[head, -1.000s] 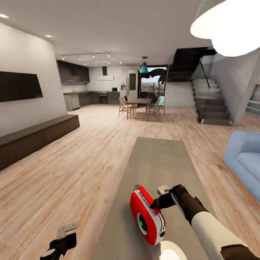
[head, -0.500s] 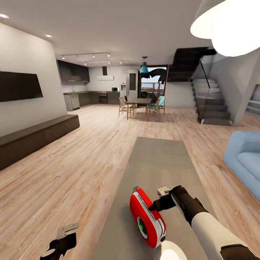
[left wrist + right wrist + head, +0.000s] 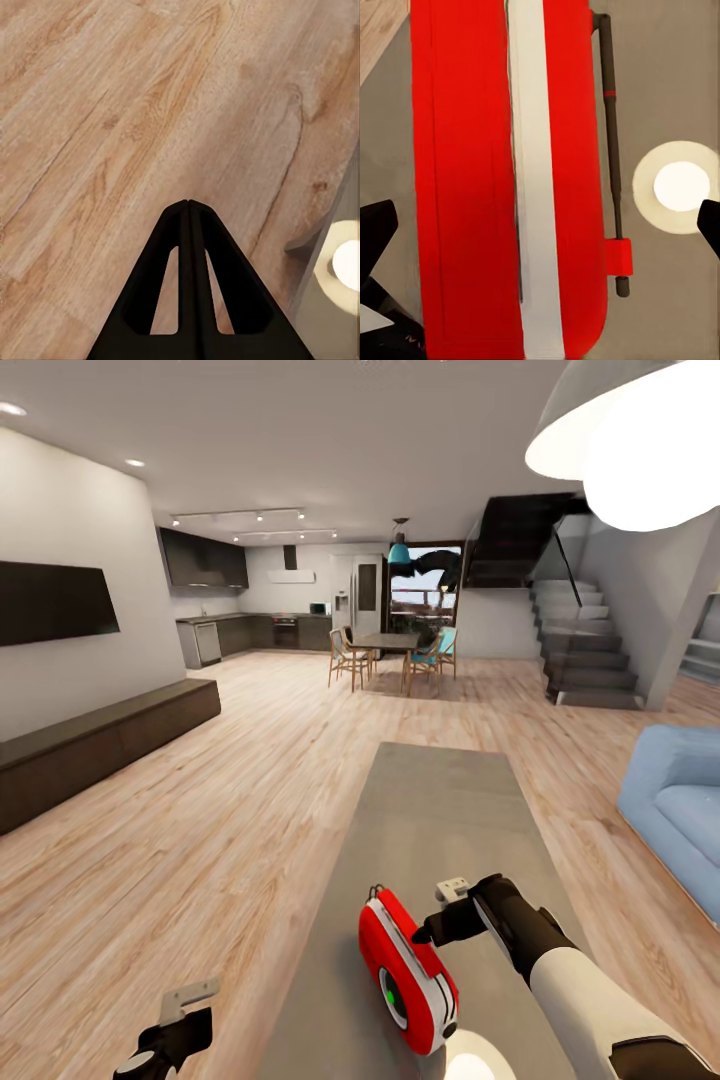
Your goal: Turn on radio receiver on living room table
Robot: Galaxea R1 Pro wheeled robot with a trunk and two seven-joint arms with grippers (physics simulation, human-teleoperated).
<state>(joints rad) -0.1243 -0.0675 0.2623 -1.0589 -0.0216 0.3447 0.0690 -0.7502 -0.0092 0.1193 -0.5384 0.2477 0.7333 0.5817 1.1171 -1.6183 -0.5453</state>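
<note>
From the head view, the small red retro radio receiver with rounded corners, white-silver sides and a round dial (image 3: 408, 972) stands tilted on the near end of the long matte grey-taupe counter (image 3: 440, 800), close to its near edge and roughly midway across its width. The right end effector (image 3: 425, 933) sits right against the radio's upper side; whether it actually touches cannot be told from here, nor how its fingers stand. The left end effector (image 3: 185, 1000) hangs off the counter's left edge over the light wood plank floor (image 3: 180, 840). In the left wrist view, its two black fingers (image 3: 189, 225) meet at the tips, clenched on nothing, above the planks. In the right wrist view, the radio's red-and-white edge (image 3: 510, 180) and thin dark folded antenna lie between widely parted, released fingers (image 3: 375, 232). The casing looks rigid, light and smooth, so likely to slide or tip under a push; bracing across its narrow sides seems safest.
</note>
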